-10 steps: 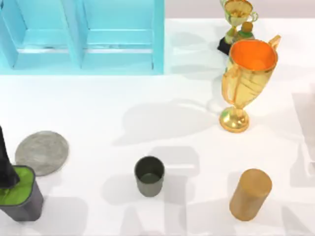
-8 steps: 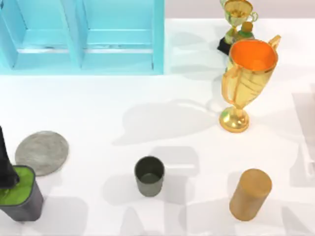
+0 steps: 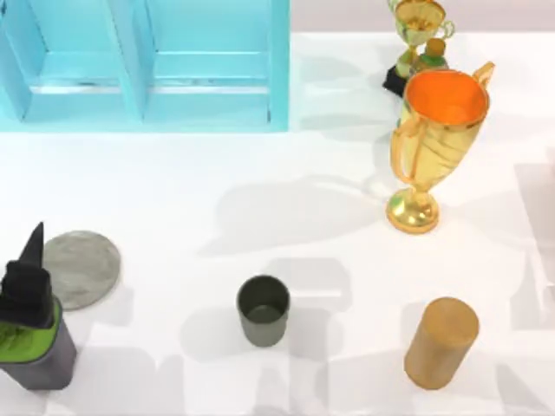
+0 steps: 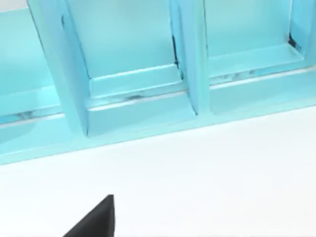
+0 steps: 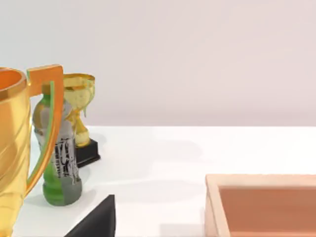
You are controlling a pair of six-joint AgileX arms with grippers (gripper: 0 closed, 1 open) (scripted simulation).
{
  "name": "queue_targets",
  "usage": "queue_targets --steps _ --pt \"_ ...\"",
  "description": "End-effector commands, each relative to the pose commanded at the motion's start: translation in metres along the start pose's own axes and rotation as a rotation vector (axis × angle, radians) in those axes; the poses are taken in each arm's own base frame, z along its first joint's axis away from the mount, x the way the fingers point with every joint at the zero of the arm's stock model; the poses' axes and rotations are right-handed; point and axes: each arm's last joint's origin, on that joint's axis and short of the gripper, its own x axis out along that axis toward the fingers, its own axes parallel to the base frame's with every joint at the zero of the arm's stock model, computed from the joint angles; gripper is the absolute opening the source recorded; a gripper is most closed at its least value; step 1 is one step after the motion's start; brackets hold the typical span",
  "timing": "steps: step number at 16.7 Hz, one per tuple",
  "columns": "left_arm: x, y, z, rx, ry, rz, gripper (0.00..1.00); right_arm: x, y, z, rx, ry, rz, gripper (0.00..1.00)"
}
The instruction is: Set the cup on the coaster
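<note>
The cup (image 3: 263, 309), a small dark olive-grey tumbler, stands upright and alone at the front middle of the table. The coaster (image 3: 84, 269), a flat mottled grey disc, lies at the front left. My left gripper (image 3: 27, 282) hangs over the coaster's left edge and the plant pot, well left of the cup and holding nothing I can see. A black part of the left gripper (image 4: 94, 223) shows in the left wrist view, facing the blue shelf. In the right wrist view, a black part of my right gripper (image 5: 96, 221) shows near the trophies.
A dark square pot with a green plant (image 3: 36, 348) stands just in front of the coaster. A tan-gold cylinder (image 3: 440, 342) is at the front right. A large gold trophy (image 3: 436, 139), a small trophy (image 3: 419, 24) and a green bottle (image 3: 431, 57) stand back right. A blue shelf (image 3: 143, 65) spans the back left. A wooden box (image 5: 266, 205) lies by the right arm.
My left gripper has moved right and into fuller view over the plant pot, now covering the coaster's left edge. The cup and the other things have not moved.
</note>
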Motion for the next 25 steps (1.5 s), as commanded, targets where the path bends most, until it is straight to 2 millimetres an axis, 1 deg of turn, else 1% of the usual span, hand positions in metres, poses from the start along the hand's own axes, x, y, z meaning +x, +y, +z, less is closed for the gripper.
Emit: queue_targets --steps 2,6,12,17,22,25 --pt "0.004 -0.004 0.016 0.056 0.075 -0.057 1.00 0.000 0.000 0.000 0.000 0.000 0.000 1.00" --pt "0.017 -0.014 0.041 0.174 0.241 -0.173 1.00 0.000 0.000 0.000 0.000 0.000 0.000 1.00" --pt "0.045 -0.040 0.076 0.376 0.455 -0.367 1.00 0.000 0.000 0.000 0.000 0.000 0.000 1.00" --pt "0.072 -0.073 0.099 0.563 0.602 -0.542 1.00 0.000 0.000 0.000 0.000 0.000 0.000 1.00" --pt "0.099 -0.116 0.111 0.760 0.742 -0.711 1.00 0.000 0.000 0.000 0.000 0.000 0.000 1.00" --pt "0.114 -0.146 0.113 0.881 0.821 -0.812 1.00 0.000 0.000 0.000 0.000 0.000 0.000 1.00"
